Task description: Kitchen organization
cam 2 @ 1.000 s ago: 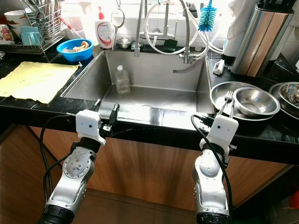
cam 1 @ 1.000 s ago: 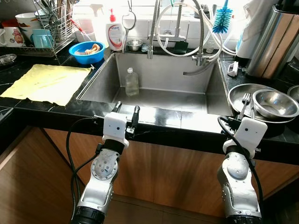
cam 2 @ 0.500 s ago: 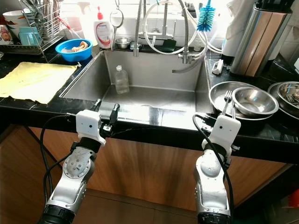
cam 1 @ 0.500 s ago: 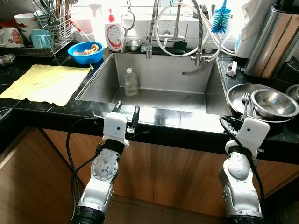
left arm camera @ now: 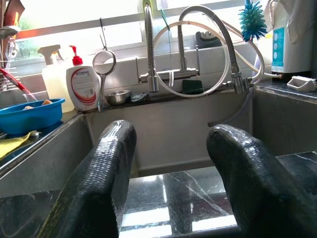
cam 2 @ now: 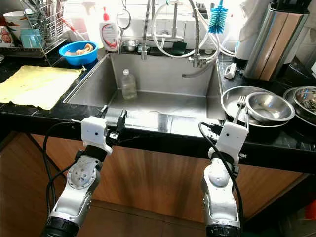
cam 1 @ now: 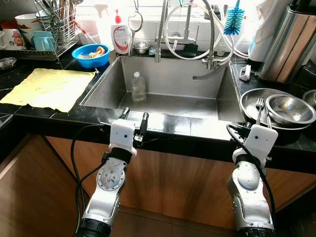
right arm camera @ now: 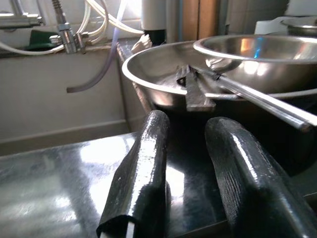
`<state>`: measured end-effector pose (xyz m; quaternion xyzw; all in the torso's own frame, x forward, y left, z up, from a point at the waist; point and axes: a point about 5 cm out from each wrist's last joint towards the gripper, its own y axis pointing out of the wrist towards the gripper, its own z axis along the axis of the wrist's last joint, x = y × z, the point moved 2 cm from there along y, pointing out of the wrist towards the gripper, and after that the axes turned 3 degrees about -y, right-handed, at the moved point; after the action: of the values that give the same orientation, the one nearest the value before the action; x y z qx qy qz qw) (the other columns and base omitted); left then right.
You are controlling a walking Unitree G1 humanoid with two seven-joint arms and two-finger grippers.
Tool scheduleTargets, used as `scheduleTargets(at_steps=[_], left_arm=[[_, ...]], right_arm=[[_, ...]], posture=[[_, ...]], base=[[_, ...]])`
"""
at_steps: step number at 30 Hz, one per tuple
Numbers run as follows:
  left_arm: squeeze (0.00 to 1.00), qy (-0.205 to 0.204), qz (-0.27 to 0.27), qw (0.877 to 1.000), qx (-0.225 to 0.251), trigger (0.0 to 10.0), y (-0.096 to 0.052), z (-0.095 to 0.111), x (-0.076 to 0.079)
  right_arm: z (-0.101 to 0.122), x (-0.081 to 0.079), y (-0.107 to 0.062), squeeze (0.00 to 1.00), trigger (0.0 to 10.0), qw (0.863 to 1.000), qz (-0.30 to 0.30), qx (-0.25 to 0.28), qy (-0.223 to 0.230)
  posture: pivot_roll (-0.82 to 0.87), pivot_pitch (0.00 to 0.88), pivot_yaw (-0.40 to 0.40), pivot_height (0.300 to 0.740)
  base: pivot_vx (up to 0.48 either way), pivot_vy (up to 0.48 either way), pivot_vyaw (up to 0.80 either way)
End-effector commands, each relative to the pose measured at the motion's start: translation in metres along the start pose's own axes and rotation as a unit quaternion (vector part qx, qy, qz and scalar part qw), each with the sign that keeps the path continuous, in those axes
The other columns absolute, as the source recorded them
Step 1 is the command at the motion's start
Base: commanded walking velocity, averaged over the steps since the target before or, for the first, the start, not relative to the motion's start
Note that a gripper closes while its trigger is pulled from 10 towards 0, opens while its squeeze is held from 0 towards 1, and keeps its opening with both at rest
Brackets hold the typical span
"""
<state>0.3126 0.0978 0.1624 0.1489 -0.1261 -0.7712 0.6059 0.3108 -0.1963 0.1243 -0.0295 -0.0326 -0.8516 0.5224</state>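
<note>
Both pincers poised at the front lip of the counter, fingers apart, gripping nothing.

Left pincer (cam 1: 133, 117) lower centre-left in the head view, just before the sink (cam 1: 163, 79); right pincer (cam 1: 247, 129) lower right, beside the wide steel pan (cam 1: 252, 98). Seen close from the right wrist: a fork (right arm camera: 198, 91) leaning on that pan's rim beside a steel bowl (right arm camera: 257, 49). Seen from the left wrist: soap bottle (left arm camera: 83, 88), hanging strainer (left arm camera: 103, 64), blue bowl (left arm camera: 29, 115). Further out, mid-frame in the head view, a clear plastic bottle (cam 1: 139, 87) upright in the sink; yellow cloth (cam 1: 47, 88) at left; dish rack (cam 1: 52, 29) upper left.
</note>
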Motion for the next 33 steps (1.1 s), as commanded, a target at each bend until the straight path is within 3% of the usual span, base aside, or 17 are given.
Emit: scheduleTargets(at_steps=[1, 11, 21, 22, 25, 27, 30, 31, 33], left_arm=[[0.0, 0.003, -0.006, 1.0, -0.014, 10.0, -0.002, -0.005, 0.001], [0.0, 0.004, -0.005, 1.0, -0.013, 10.0, -0.002, -0.005, 0.001], [0.0, 0.002, -0.008, 1.0, -0.015, 10.0, -0.002, -0.006, 0.003], [0.0, 0.002, -0.008, 1.0, -0.015, 10.0, -0.002, -0.006, 0.003], [0.0, 0.002, -0.008, 1.0, -0.016, 10.0, -0.002, -0.006, 0.003], [0.0, 0.002, -0.007, 1.0, -0.016, 10.0, -0.002, -0.007, 0.003], [0.0, 0.003, -0.006, 1.0, -0.017, 10.0, -0.003, -0.007, 0.002], [0.0, 0.002, -0.006, 1.0, -0.017, 10.0, -0.003, -0.007, 0.002], [0.0, 0.002, -0.006, 1.0, -0.017, 10.0, -0.003, -0.007, 0.002]], right_arm=[[-0.002, -0.007, 0.0, 0.0, 10.0, 1.0, 0.016, -0.011, 0.003], [0.0, -0.023, -0.003, 0.0, 10.0, 0.998, 0.055, -0.007, 0.004], [0.012, -0.01, -0.002, 0.0, 10.0, 0.999, 0.009, 0.032, -0.004], [0.012, -0.009, -0.002, 0.47, 10.0, 0.999, 0.009, 0.032, -0.005], [0.012, -0.01, -0.002, 0.49, 10.0, 0.999, 0.008, 0.03, -0.008], [0.011, -0.009, -0.002, 0.49, 10.0, 0.999, 0.003, 0.03, -0.01], [0.012, -0.008, -0.002, 0.38, 10.0, 0.999, -0.002, 0.032, -0.01], [0.012, -0.008, -0.002, 0.0, 10.0, 0.999, -0.005, 0.033, -0.012], [0.013, -0.007, -0.001, 0.0, 10.0, 0.999, -0.007, 0.037, -0.012]], posture=[[-0.11, 0.0, 0.037, 0.74], [-0.1, 0.0, 0.034, 0.74], [-0.11, 0.0, 0.037, 0.74], [-0.11, 0.0, 0.036, 0.74], [-0.11, 0.0, 0.035, 0.74], [-0.11, 0.0, 0.035, 0.74], [-0.11, 0.0, 0.034, 0.74], [-0.11, 0.0, 0.034, 0.74], [-0.11, 0.0, 0.034, 0.74]], base=[[0.0, 0.0, 0.0], [0.0, 0.0, 0.0], [0.0, 0.0, 0.0], [0.0, 0.0, 0.0], [0.0, 0.0, 0.0], [0.0, 0.0, 0.0], [0.0, 0.0, 0.0], [0.0, 0.0, 0.0], [0.0, 0.0, 0.0]])
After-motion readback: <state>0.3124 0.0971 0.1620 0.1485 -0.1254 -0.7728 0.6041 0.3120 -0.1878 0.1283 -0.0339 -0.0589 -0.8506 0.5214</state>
